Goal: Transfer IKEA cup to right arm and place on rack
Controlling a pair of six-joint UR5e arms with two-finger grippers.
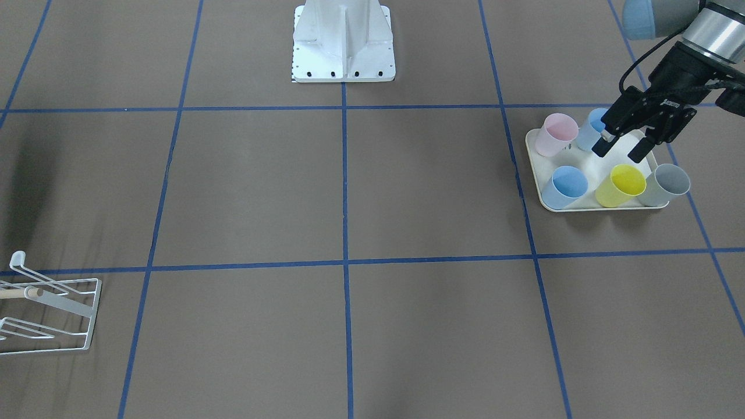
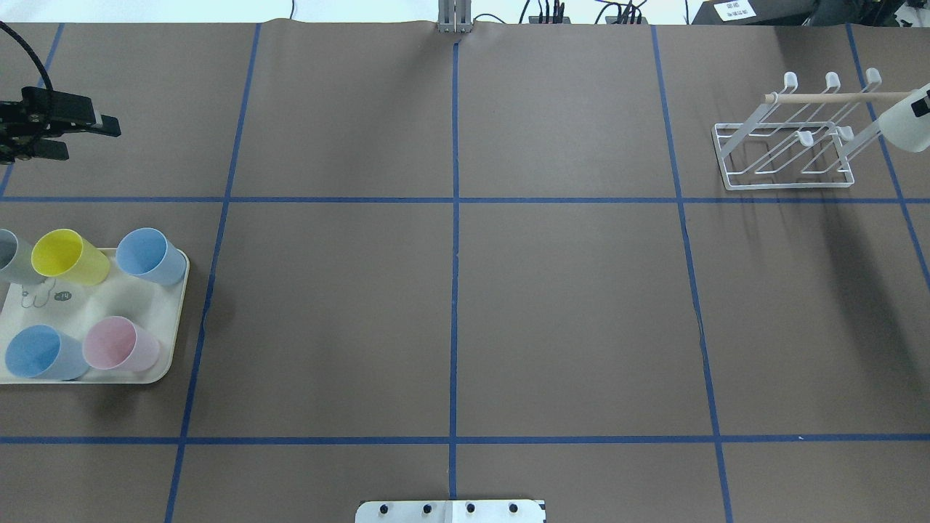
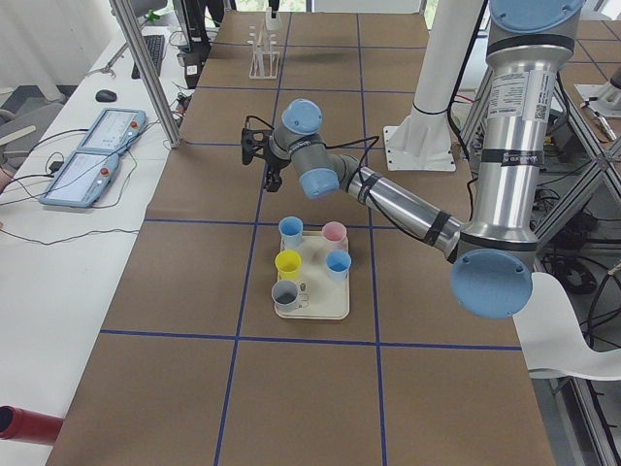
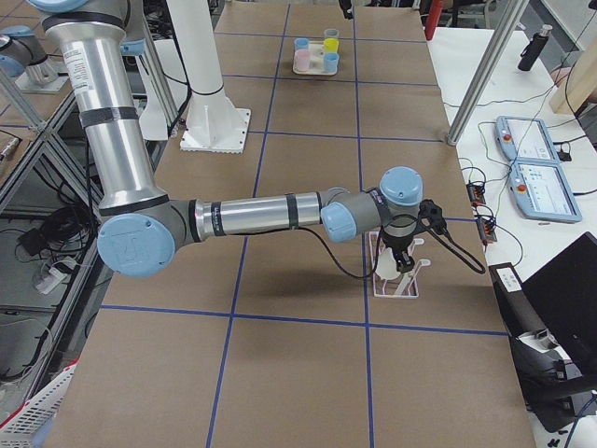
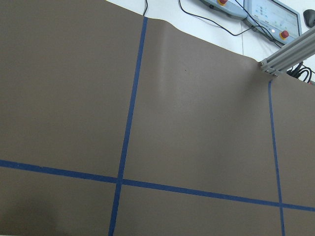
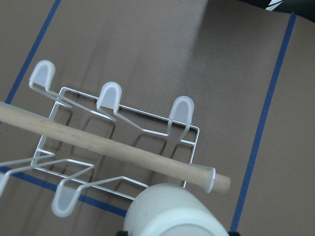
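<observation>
A white IKEA cup [image 6: 172, 212] lies sideways at the bottom of the right wrist view, its base toward the camera, with my right gripper shut on it; the fingers themselves are hidden. In the overhead view the cup [image 2: 907, 122] is at the right edge, against the white wire rack [image 2: 785, 156] by the end of its wooden dowel [image 6: 108, 143]. Whether the cup sits over a prong I cannot tell. My left gripper [image 1: 621, 151] hovers open and empty over the cream tray [image 1: 536, 169], beside a blue cup [image 1: 595, 125].
The tray [image 2: 142, 319] holds several cups: pink [image 2: 120, 345], yellow [image 2: 69, 258], grey and two blue. The robot's base plate [image 1: 343, 55] stands by the table's edge. Blue tape lines grid the brown table. Control pendants and cables lie beyond the far edge.
</observation>
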